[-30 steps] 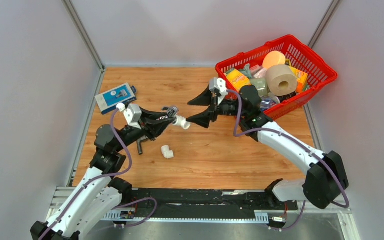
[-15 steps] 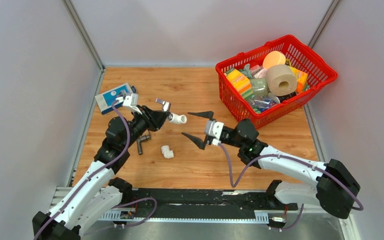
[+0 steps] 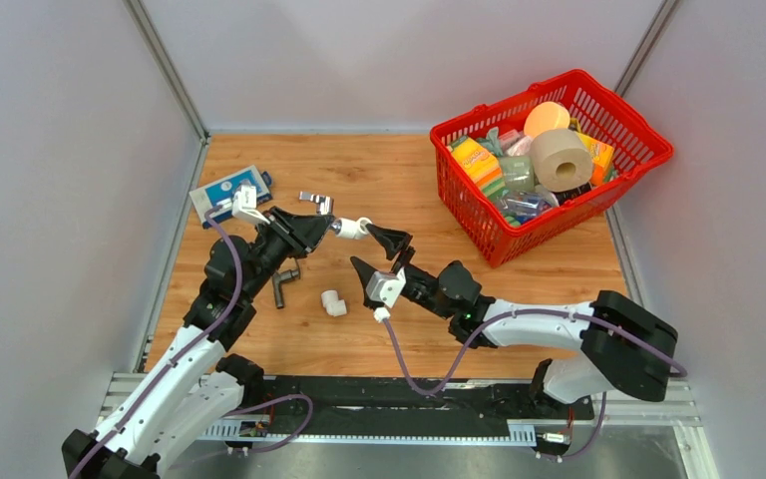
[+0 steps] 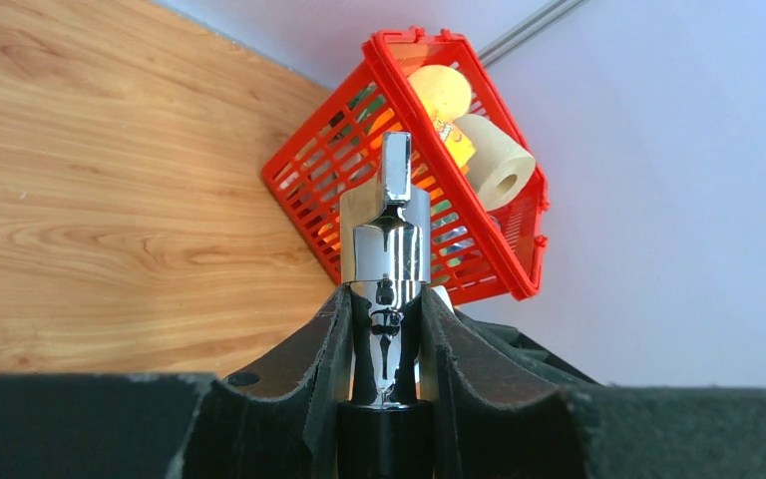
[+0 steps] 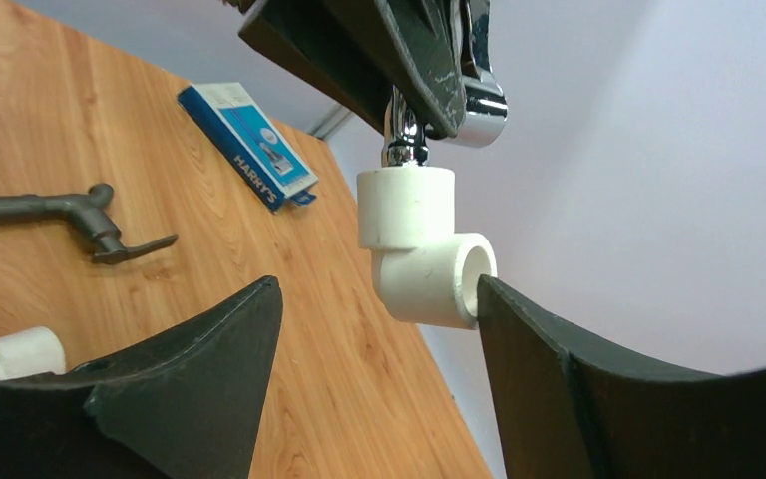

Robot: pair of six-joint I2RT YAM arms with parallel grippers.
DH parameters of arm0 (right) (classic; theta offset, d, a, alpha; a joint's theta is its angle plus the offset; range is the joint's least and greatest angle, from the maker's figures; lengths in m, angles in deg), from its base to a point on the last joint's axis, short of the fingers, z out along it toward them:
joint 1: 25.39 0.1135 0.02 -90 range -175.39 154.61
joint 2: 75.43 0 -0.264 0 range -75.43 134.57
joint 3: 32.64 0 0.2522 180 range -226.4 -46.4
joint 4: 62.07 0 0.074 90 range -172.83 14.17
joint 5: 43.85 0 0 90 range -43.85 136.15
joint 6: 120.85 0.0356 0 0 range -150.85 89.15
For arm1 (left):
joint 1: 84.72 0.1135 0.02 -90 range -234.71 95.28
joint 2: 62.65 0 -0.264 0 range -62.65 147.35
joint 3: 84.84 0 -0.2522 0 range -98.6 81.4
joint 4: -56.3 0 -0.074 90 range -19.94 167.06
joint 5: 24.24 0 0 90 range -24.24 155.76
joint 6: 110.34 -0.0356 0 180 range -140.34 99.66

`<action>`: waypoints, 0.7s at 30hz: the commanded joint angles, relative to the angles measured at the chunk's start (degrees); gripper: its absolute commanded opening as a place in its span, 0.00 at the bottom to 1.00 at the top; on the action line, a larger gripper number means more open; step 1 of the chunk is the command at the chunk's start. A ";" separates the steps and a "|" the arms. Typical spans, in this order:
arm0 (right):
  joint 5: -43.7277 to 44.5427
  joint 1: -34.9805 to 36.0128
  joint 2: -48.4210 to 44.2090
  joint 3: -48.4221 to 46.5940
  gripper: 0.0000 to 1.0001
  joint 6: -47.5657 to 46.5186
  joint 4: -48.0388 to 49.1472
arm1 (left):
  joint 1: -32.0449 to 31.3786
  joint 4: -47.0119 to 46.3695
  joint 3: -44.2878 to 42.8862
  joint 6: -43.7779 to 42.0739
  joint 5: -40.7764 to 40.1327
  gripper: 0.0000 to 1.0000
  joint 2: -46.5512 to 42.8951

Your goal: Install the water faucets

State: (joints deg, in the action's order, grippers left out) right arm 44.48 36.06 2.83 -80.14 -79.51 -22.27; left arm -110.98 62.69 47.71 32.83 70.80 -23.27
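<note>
Overhead view: the left gripper (image 3: 311,232) is clamped on the chrome faucet (image 3: 321,208), held above the table (image 3: 409,180) left of centre. A white elbow fitting (image 3: 355,229) sits on the faucet's outlet end. The right gripper (image 3: 362,245) is spread wide with the elbow just beyond its fingertips. The dark grey faucet (image 3: 283,284) lies on the table beside the left arm, and a second elbow (image 3: 333,302) lies loose just right of it.

Left wrist view: only this view shows the grip itself, both fingers (image 4: 324,364) pressed on the chrome body, handle upright. The elbow is hidden behind the faucet here.

Right wrist view: only this view shows the elbow's open mouth facing one finger (image 5: 598,399) closely, with a clear gap to the other. Contact cannot be confirmed.

Hidden or unclear: the second elbow is cut off at the right wrist view's edge. The contents of the red basket (image 3: 489,249) are mostly indistinct. The blue box (image 3: 229,193) lies at the far left.

Change: half a second ago the right gripper stood apart, below and right of the elbow. It is now close to it. The items on the table have not moved.
</note>
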 commanded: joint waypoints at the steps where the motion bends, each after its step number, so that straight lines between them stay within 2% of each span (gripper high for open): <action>1: 7.82 1.12 3.47 -0.89 0.74 -5.03 9.44 | -0.11 -6.16 -1.64 4.05 1.55 0.00 -0.79; 14: 9.14 0.69 12.88 -5.55 0.72 -7.50 15.70 | -0.11 -9.58 -0.94 6.60 5.68 0.00 -0.53; 18: 5.99 0.43 11.92 -5.64 0.66 -6.36 13.07 | -0.11 -8.88 -1.02 4.85 5.86 0.00 -0.79; 21: 0.73 -0.63 9.12 -6.69 0.58 -2.77 7.02 | -0.11 -9.14 -1.46 2.04 6.82 0.00 -0.27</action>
State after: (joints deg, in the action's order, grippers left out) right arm 52.24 36.21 14.77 -84.22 -86.73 -8.48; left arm -110.80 61.07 47.93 36.28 73.33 -23.18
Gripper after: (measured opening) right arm 0.627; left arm 0.345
